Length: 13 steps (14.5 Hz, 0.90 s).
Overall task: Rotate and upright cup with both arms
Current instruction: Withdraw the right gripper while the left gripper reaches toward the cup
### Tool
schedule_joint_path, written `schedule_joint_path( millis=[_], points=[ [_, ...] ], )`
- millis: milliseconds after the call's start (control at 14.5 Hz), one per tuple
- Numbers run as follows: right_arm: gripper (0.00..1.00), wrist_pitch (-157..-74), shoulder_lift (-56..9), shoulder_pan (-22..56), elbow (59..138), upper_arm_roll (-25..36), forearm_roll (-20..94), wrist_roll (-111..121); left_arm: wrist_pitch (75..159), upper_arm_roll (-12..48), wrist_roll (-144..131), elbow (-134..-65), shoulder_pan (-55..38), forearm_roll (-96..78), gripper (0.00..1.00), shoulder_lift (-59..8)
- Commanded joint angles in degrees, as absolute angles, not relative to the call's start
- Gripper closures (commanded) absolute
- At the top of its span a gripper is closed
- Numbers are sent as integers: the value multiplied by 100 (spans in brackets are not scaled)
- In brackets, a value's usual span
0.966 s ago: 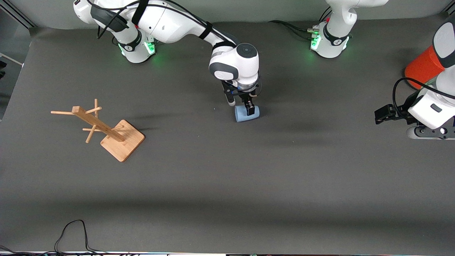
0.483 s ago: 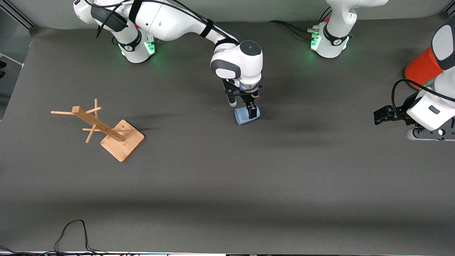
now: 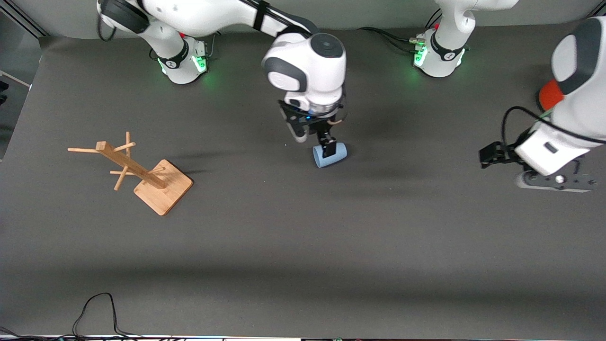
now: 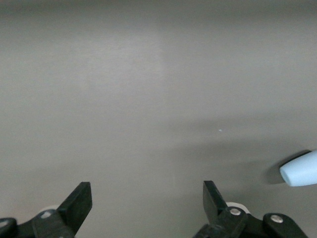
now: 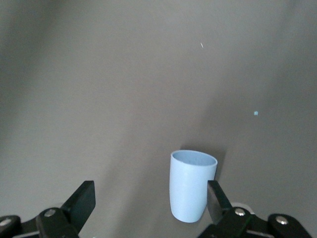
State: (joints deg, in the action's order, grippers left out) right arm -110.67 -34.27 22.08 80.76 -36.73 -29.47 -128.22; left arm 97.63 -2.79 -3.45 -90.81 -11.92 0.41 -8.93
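The light-blue cup [image 3: 329,156] lies on its side on the grey mat near the table's middle. My right gripper [image 3: 313,142] hangs well above it, open. In the right wrist view the cup [image 5: 190,191] lies well below the jaws, partly hidden behind one finger [image 5: 216,197]; the right gripper [image 5: 148,203] grips nothing. My left gripper [image 3: 490,155] is open and empty above the mat toward the left arm's end. In the left wrist view the left gripper [image 4: 147,201] faces bare mat, and the cup's end [image 4: 301,169] shows at the edge.
A wooden peg rack [image 3: 142,173] stands on its square base toward the right arm's end. An orange can [image 3: 550,93] is mostly hidden by the left arm. A black cable [image 3: 94,308] lies at the near edge.
The right wrist has risen above the cup, which has barely shifted. The left arm has moved toward the table's middle.
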Motion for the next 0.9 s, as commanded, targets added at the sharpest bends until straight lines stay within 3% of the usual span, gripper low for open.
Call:
schedule_joint_path(
  millis=[0,207,483,690,828],
  points=[
    [0,-10698,-2735,1505,8200,-3736,-2252,-11484,9730,-352,-754,-8641,-1694,79,0,-1282],
    [0,-10573,-2182,1047,8191,-3334,-1462,-9893,9730,-352,-1605,-8159,-2274,193,0,-1835],
    [0,-10224,-1320,1072,8209,-1814,41,-7398,9764,-360,-2573,-7305,-2855,456,0,-2784],
    [0,-9915,-968,1081,8227,-995,264,-5797,9844,-273,-3460,-6883,-3251,684,0,-3478],
    [0,-9704,-792,1064,8227,-538,264,-4716,9940,191,-4224,-6733,-3305,1043,0,-3821]
  ],
)
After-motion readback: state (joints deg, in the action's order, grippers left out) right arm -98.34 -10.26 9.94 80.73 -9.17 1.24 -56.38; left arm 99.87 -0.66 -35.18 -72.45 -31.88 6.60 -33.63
